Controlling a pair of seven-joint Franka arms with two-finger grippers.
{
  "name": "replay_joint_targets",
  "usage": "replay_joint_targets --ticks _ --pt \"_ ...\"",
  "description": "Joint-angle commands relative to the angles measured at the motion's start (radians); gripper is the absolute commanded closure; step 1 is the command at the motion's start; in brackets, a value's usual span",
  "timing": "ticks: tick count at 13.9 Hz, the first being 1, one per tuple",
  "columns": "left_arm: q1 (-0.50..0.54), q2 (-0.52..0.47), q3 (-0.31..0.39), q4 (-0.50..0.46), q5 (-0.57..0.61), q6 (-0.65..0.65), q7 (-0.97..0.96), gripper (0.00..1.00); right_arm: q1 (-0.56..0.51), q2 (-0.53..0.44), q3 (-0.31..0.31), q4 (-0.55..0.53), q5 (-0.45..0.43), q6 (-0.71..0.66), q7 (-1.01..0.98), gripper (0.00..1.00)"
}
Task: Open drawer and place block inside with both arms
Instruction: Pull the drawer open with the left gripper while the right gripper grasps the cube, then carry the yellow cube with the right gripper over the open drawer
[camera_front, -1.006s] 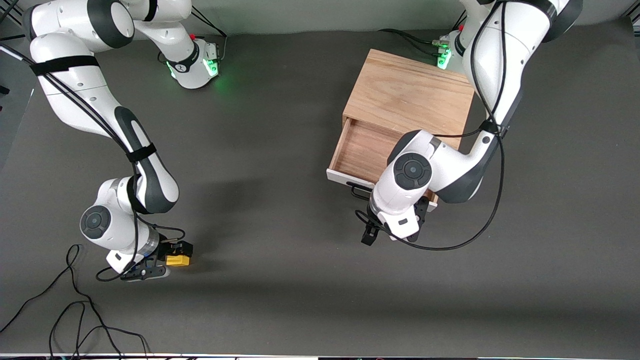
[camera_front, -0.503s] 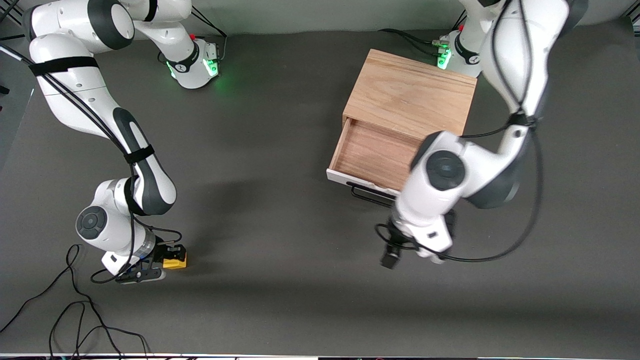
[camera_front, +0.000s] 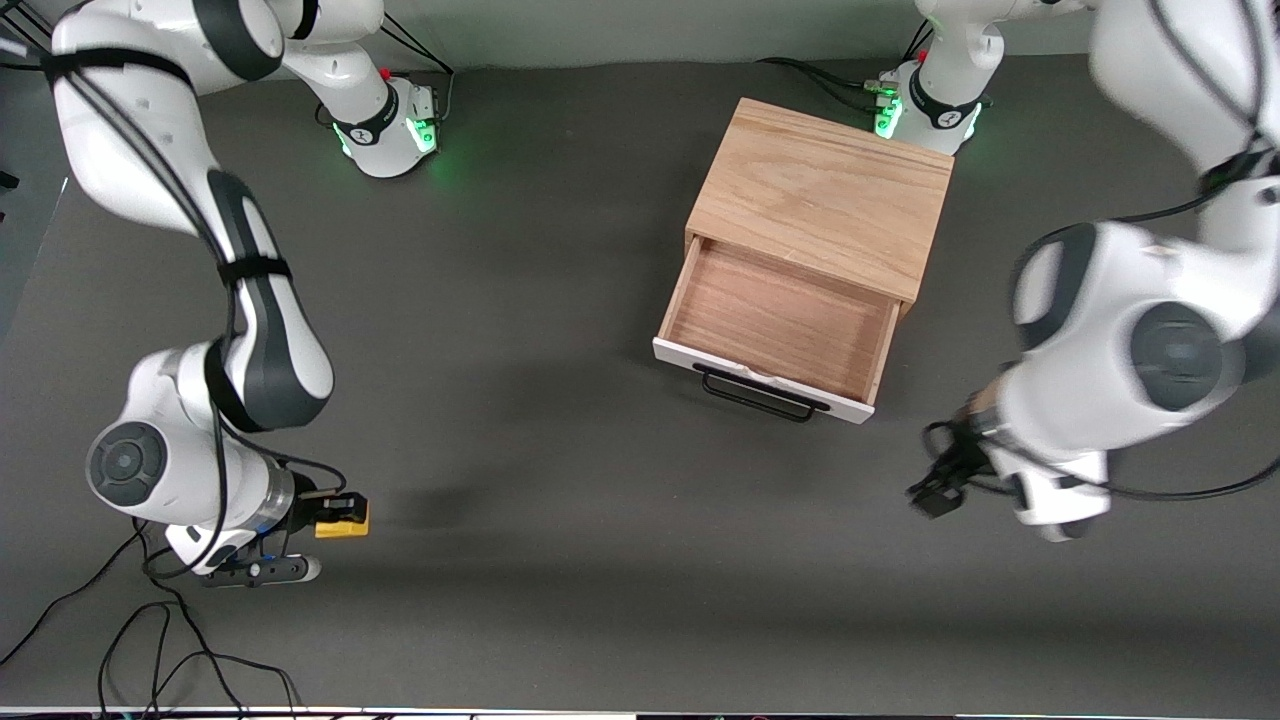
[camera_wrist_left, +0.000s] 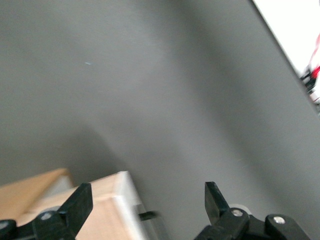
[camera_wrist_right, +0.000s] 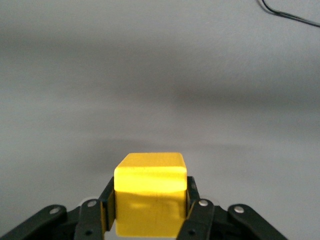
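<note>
The drawer (camera_front: 780, 325) stands pulled open from the light oak cabinet (camera_front: 825, 195), its wood interior empty, white front and black bar handle (camera_front: 755, 395) facing the front camera. My right gripper (camera_front: 335, 515) is shut on the yellow block (camera_front: 342, 520) and holds it above the mat near the right arm's end; the block fills the right wrist view (camera_wrist_right: 150, 192) between the fingers. My left gripper (camera_front: 935, 490) is open and empty over the mat, off the drawer's corner toward the left arm's end. The left wrist view shows the drawer's white corner (camera_wrist_left: 117, 200) between the fingers.
Black cables (camera_front: 150, 640) lie looped on the mat at the edge nearest the front camera, by the right arm's end. Both arm bases (camera_front: 390, 120) stand along the table's farthest edge with green lights. The grey mat (camera_front: 560, 480) spreads between block and drawer.
My left gripper has let go of the handle and swung away toward the left arm's end, uncovering the open drawer. My right gripper has lifted the block well up and shifted a little.
</note>
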Motion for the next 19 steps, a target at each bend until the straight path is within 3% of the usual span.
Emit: replay_joint_targets --ticks 1,5,9,14,19 --pt "0.100 -0.113 -0.003 -0.076 -0.043 -0.114 0.282 0.00 0.074 -0.026 0.006 0.144 0.001 -0.190 0.122 0.90" --pt "0.206 -0.264 -0.001 -0.217 -0.048 -0.163 0.591 0.00 0.085 -0.104 0.130 0.164 0.039 -0.262 0.360 0.90" --pt "0.214 -0.400 0.006 -0.375 -0.036 -0.134 0.799 0.00 0.119 -0.106 0.299 0.204 0.033 -0.250 0.670 0.90" --pt "0.267 -0.470 0.011 -0.434 -0.037 -0.088 1.119 0.00 0.288 -0.074 0.299 0.210 0.027 -0.108 0.861 0.90" --pt "0.266 -0.490 0.009 -0.428 -0.045 -0.079 1.116 0.00 0.459 0.078 0.296 0.207 -0.077 0.076 1.017 0.90"
